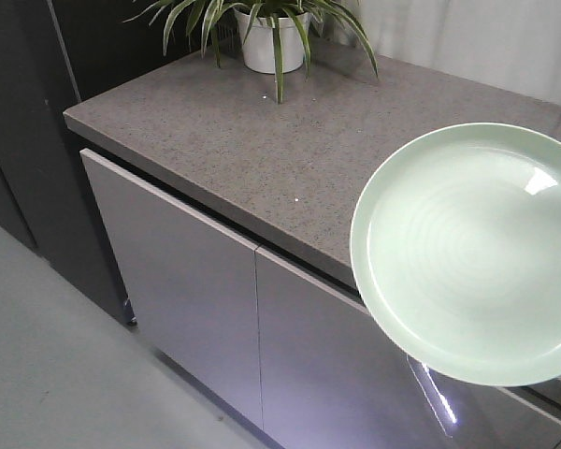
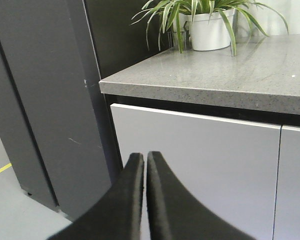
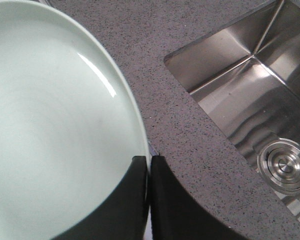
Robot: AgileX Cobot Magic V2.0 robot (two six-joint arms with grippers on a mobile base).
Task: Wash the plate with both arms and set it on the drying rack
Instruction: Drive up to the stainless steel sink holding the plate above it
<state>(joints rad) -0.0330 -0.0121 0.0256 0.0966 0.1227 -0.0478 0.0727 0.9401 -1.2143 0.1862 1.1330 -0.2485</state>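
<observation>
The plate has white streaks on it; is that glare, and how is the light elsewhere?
Front view: yes, lamp glare near the upper right rim of the plate, and a bluish-white flare on the cupboard door below. Right wrist view: a curved glare streak on the plate, soft reflections in the sink. Left wrist view: even light, no glare, the potted plant sharp.

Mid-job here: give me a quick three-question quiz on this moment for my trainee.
1. True or false: the right tool is clamped on the rim of the round pale mint-green plate.
2. The left tool is: A) open, B) shut and empty, C) shut on a sponge.
3. What stands at the far end of the speckled grey countertop?

Key: 1 true. 2 B. 3 a leafy green plant in a white pot.
</observation>
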